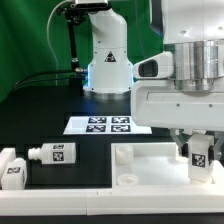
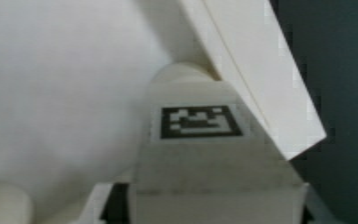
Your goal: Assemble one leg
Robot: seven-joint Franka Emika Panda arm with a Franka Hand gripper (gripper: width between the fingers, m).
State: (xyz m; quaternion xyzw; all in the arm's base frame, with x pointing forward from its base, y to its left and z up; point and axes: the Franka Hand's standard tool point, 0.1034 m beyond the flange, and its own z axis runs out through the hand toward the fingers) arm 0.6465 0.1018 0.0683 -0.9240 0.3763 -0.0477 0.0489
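Observation:
My gripper [image 1: 199, 146] is shut on a white leg [image 1: 199, 160] and holds it upright, its tag facing the camera, over the corner of the large white panel [image 1: 150, 166] at the exterior view's right. In the wrist view the leg [image 2: 199, 150] runs out from between my fingers [image 2: 101, 205], and its rounded far end meets the panel [image 2: 60, 100] close to the raised rim [image 2: 247, 70]. The socket under it is hidden, so I cannot tell whether the stub sits in it. Two more legs [image 1: 52, 153] [image 1: 12, 170] lie at the exterior view's left.
The marker board [image 1: 103, 124] lies behind the panel, in front of the robot base [image 1: 105, 65]. Two round sockets [image 1: 125, 153] [image 1: 126, 180] show on the panel's left edge. The table is black, with a green backdrop behind.

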